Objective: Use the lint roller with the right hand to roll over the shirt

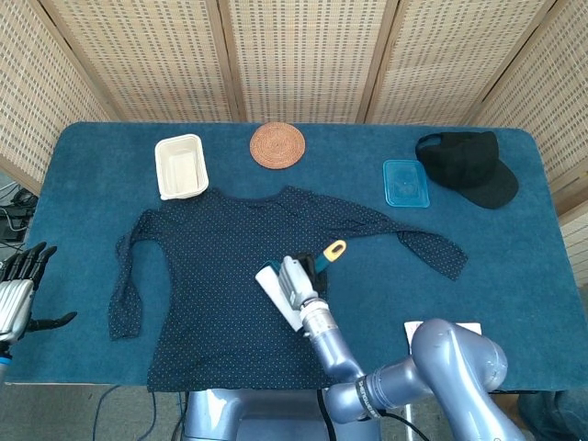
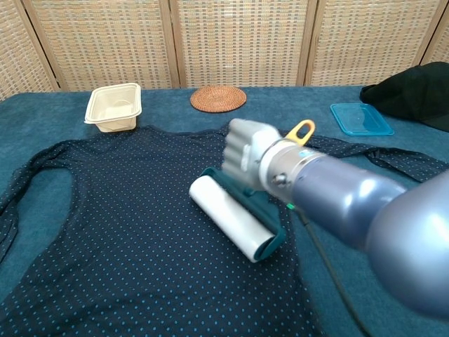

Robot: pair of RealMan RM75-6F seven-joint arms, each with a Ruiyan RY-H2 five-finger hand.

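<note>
A dark blue dotted shirt point(image 1: 220, 276) point(image 2: 119, 232) lies spread flat on the blue table. My right hand point(image 1: 297, 274) point(image 2: 244, 150) grips the teal handle of the lint roller point(image 2: 230, 217), whose white roll point(image 1: 276, 296) lies on the shirt's right-middle part. The handle's yellow loop point(image 1: 334, 249) point(image 2: 303, 130) sticks out past the hand. My left hand point(image 1: 20, 285) hangs off the table's left edge, fingers spread, holding nothing; only the head view shows it.
A cream tray point(image 1: 180, 166) point(image 2: 114, 107) and a round woven coaster point(image 1: 277, 144) point(image 2: 218, 98) sit behind the shirt. A blue lid point(image 1: 405, 182) point(image 2: 360, 119) and a black cap point(image 1: 467, 167) point(image 2: 414, 86) lie at the back right. A white paper point(image 1: 443, 327) is near the front right edge.
</note>
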